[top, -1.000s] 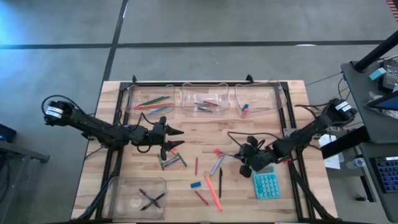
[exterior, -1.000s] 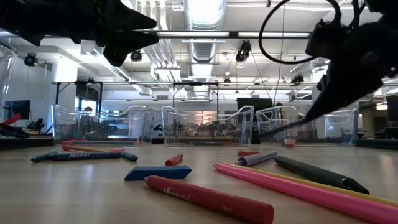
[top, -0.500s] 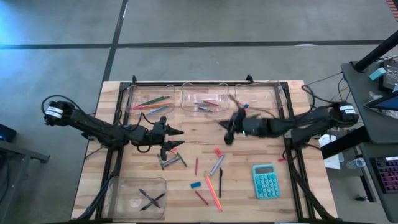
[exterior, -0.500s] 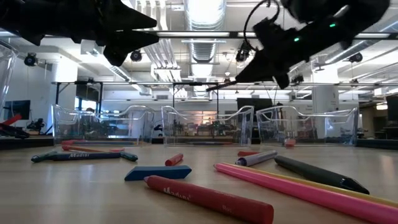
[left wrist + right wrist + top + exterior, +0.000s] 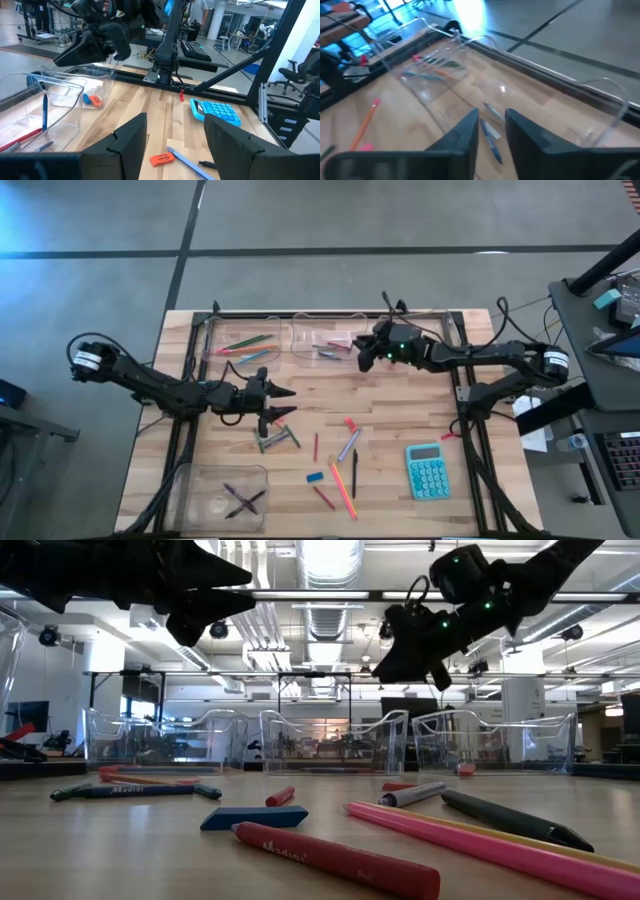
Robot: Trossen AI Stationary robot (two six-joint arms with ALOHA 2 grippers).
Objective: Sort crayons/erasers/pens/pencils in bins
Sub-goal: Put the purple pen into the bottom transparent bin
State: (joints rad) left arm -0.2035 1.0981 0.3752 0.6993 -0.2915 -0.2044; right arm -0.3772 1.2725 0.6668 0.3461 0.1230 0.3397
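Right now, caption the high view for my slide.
Right gripper hovers open by the middle bin; left gripper waits open above the loose pencils.

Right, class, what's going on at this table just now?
Two robot arms are sorting stationery into clear bins. The right claw hangs over the middle bin at the far edge, fingers apart, with a pen between and below them in its wrist view. The left claw hovers open, holding nothing, above loose sticks on the table. More pencils, a pen and erasers lie near the teal calculator.
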